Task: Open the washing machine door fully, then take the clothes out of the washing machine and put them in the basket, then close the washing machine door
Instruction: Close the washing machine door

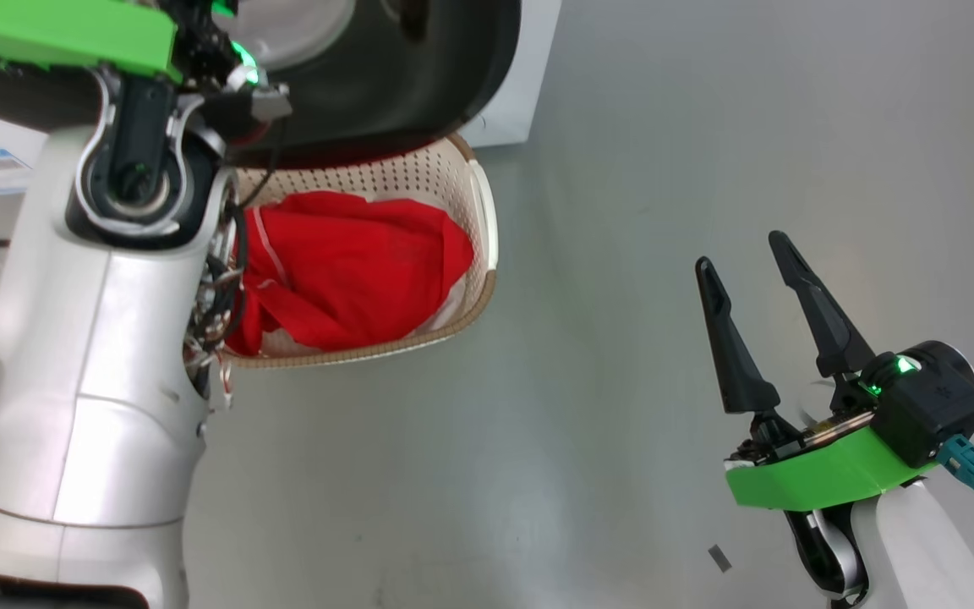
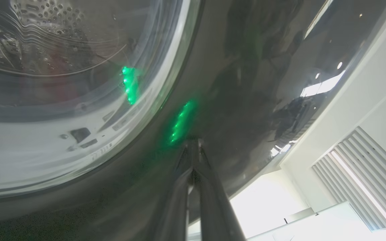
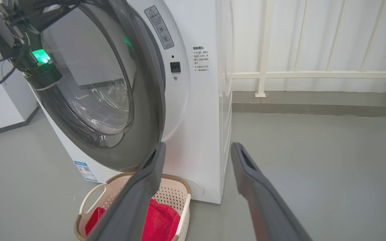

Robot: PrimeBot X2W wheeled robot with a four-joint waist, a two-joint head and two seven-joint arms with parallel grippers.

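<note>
The washing machine (image 3: 199, 134) carried a triangle-marked warning sticker (image 3: 159, 26), print too small to read and a blue label (image 3: 85, 170), while the clenched left gripper (image 2: 193, 147) touched the door (image 3: 146, 100) at its black rim, the right gripper (image 1: 739, 250) hung spread above the floor (image 1: 622, 254), and the clothes (image 1: 352, 262) lay in the basket (image 1: 487, 211) beneath the door.

Red clothes (image 1: 352, 271), cream perforated basket (image 1: 385, 179), black-rimmed door (image 3: 152, 100)

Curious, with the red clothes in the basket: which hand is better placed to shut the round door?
Left. The left hand, fingers shut, sits against the glossy black rim of the round glass washing machine door. The right hand hangs open over grey floor, apart from it.
</note>
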